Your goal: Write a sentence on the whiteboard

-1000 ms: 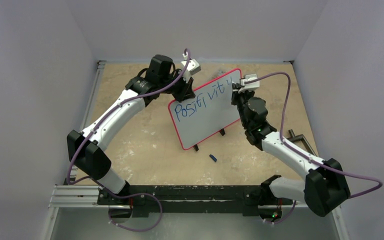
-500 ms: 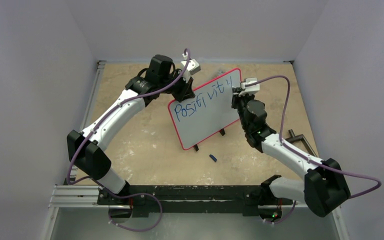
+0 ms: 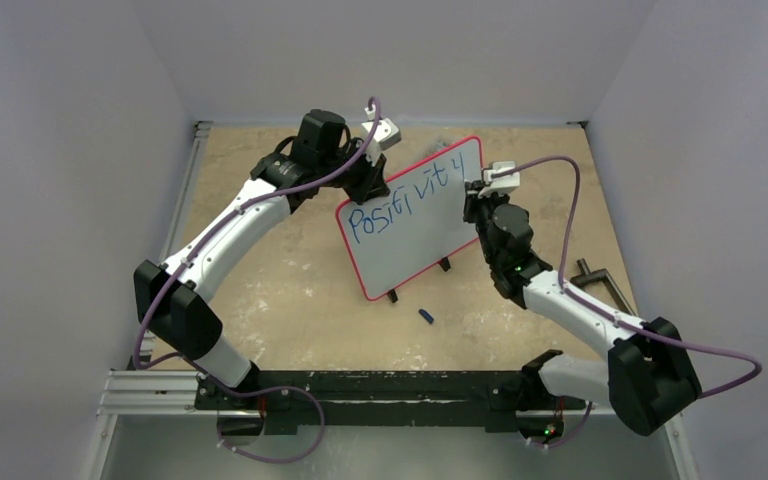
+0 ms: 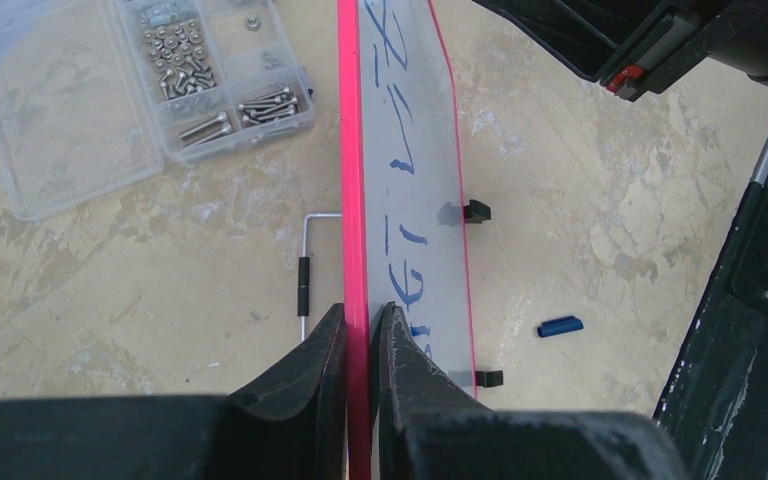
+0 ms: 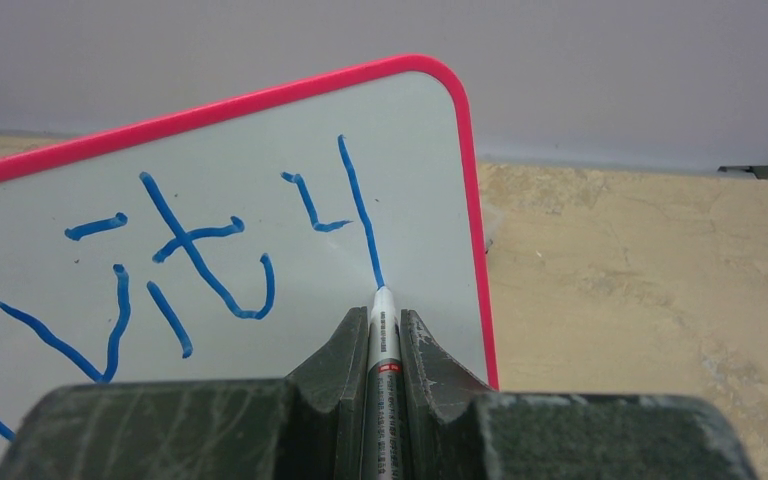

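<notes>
The whiteboard (image 3: 410, 225), white with a thin red frame, stands tilted at mid table with blue writing "Positivity" on it. My left gripper (image 3: 368, 185) is shut on its upper left edge; in the left wrist view the fingers pinch the red frame (image 4: 353, 250). My right gripper (image 3: 473, 195) is shut on a grey marker (image 5: 383, 340). The marker's tip touches the whiteboard (image 5: 260, 170) at the lower end of the last letter's long stroke, near the right edge. Two black clip feet (image 3: 444, 265) show on the board's lower edge.
A blue marker cap (image 3: 425, 316) lies on the table in front of the board, also in the left wrist view (image 4: 560, 326). A clear box of screws (image 4: 130, 90) and a thin metal rod (image 4: 304, 275) lie behind the board. A black clamp (image 3: 600, 283) sits at right.
My right gripper has drawn the marker down the board, lengthening the tail of the last letter. The left arm and the board have stayed still.
</notes>
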You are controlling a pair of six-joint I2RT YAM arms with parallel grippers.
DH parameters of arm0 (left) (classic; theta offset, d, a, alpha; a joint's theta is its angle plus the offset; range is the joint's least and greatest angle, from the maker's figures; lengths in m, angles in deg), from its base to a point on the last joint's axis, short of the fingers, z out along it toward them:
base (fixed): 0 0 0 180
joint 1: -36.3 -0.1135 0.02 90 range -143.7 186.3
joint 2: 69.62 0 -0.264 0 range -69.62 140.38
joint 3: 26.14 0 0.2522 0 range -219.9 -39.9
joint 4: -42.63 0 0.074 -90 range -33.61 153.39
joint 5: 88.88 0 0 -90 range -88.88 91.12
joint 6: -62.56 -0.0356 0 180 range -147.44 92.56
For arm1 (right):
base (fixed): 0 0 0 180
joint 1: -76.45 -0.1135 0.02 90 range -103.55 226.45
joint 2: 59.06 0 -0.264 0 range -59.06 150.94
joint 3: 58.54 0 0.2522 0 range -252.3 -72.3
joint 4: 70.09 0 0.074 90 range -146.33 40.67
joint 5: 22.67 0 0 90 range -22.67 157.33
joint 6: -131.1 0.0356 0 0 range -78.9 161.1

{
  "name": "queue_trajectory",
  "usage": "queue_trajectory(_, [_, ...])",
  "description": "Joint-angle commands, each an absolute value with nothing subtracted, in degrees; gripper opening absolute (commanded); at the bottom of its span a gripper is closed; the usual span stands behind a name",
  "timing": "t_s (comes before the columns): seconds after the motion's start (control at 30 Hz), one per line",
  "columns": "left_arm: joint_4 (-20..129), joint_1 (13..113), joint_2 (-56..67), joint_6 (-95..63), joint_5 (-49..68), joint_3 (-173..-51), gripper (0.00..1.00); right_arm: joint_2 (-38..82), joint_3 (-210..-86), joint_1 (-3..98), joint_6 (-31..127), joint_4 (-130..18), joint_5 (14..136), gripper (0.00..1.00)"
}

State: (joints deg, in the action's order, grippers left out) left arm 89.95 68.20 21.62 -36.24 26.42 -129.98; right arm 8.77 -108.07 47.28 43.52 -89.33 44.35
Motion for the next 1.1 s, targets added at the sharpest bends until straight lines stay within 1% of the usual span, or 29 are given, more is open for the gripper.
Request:
queue_trajectory(0.0, [97.6, 69.2, 22.4, -42.8, 25.0, -127.4, 0.00, 7.7, -106.8, 47.2, 45.9, -88.9, 46.2, 0.00])
queue_trajectory(0.27, [97.5, 69.2, 22.0, -42.8, 24.8, -127.3, 0.00, 7.4, -106.8, 47.2, 46.4, -88.1, 47.8, 0.00])
queue_trajectory(1.07, [97.5, 69.2, 22.0, -42.8, 24.9, -127.3, 0.00, 6.7, -111.9, 47.2, 46.6, -85.6, 50.7, 0.00])
